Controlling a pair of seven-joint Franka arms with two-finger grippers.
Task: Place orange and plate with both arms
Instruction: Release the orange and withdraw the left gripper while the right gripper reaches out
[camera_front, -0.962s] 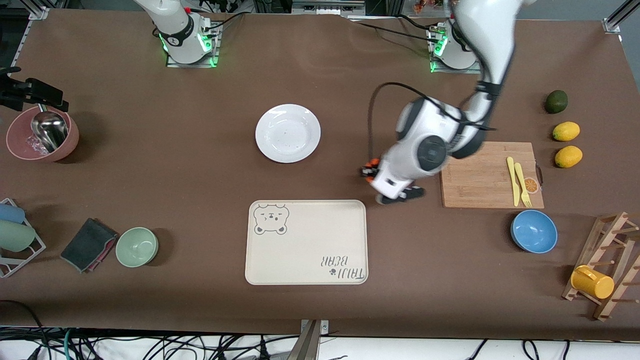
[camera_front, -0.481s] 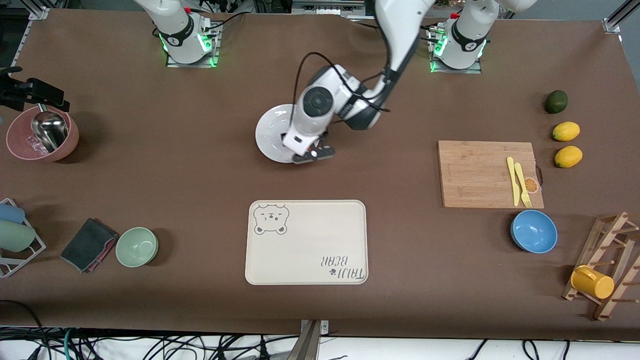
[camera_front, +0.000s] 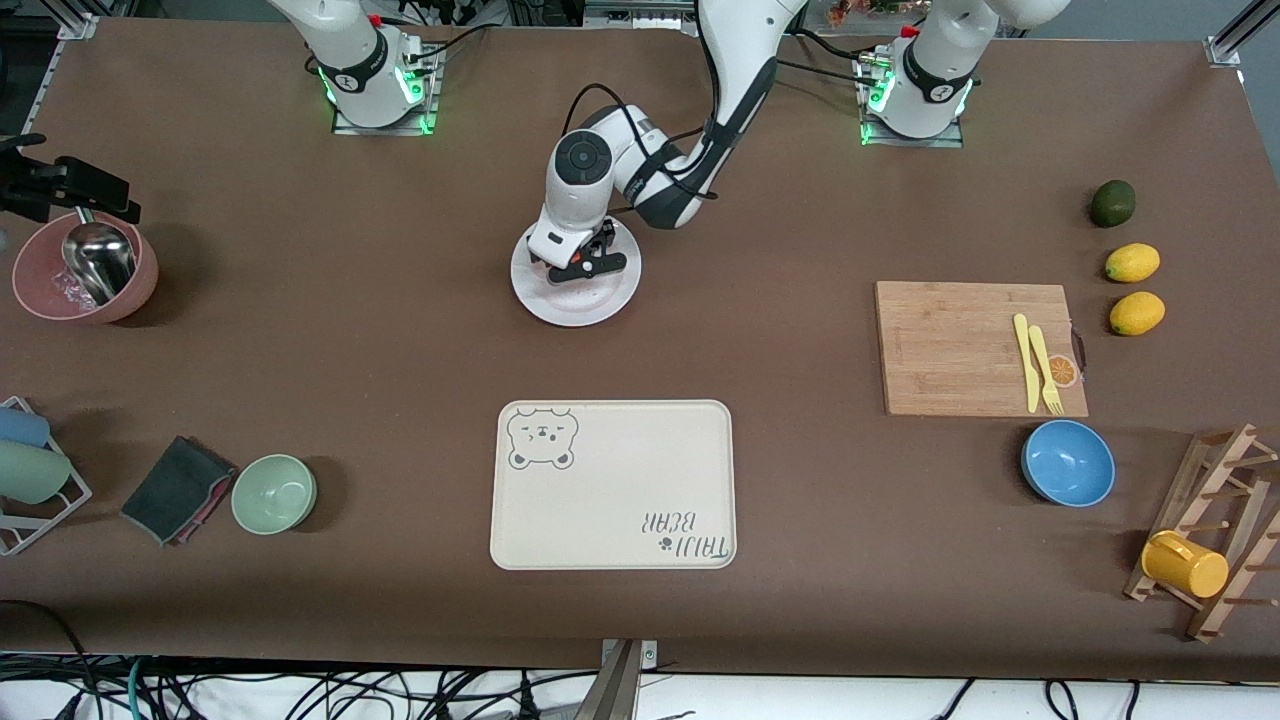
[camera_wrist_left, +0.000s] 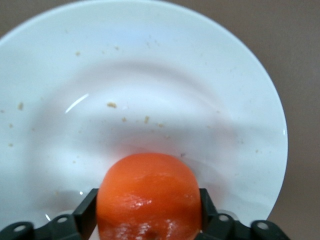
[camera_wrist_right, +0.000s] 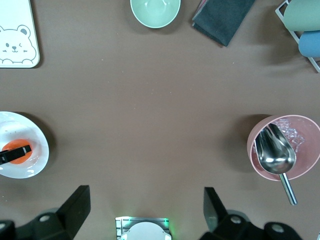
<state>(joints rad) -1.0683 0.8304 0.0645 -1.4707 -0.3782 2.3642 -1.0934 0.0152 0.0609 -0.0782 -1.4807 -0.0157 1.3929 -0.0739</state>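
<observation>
**Orange arrives over the plate; whether release is underway is unclear**

The left gripper (camera_wrist_left: 150, 227) hangs low over the plate (camera_front: 530, 290), its 2 fingers (camera_wrist_left: 86, 216) flanking the orange (camera_wrist_left: 149, 197). The fingers sit at the fruit's sides, but whether they press on it or have just slackened cannot be told. The orange is down in the plate's shallow centre, seemingly resting on it or just above it.

What has changed: 1 second ago this gripper carried the orange near the cutting board (camera_front: 960, 350); half a second ago it reached the plate's rim; now it is squarely over the plate. The plate itself has not shifted.

For the task, the orange's transfer seems almost done; what remains is a clean let-go and a lift away without rolling the fruit. After that the plate needs placing, probably on the tray (camera_front: 612, 485), which lies nearer the front camera.

The right gripper (camera_wrist_right: 145, 210) waits high above the table, jaws spread wide and empty, with the pink bowl (camera_wrist_right: 305, 125) toward its end of the table.
</observation>
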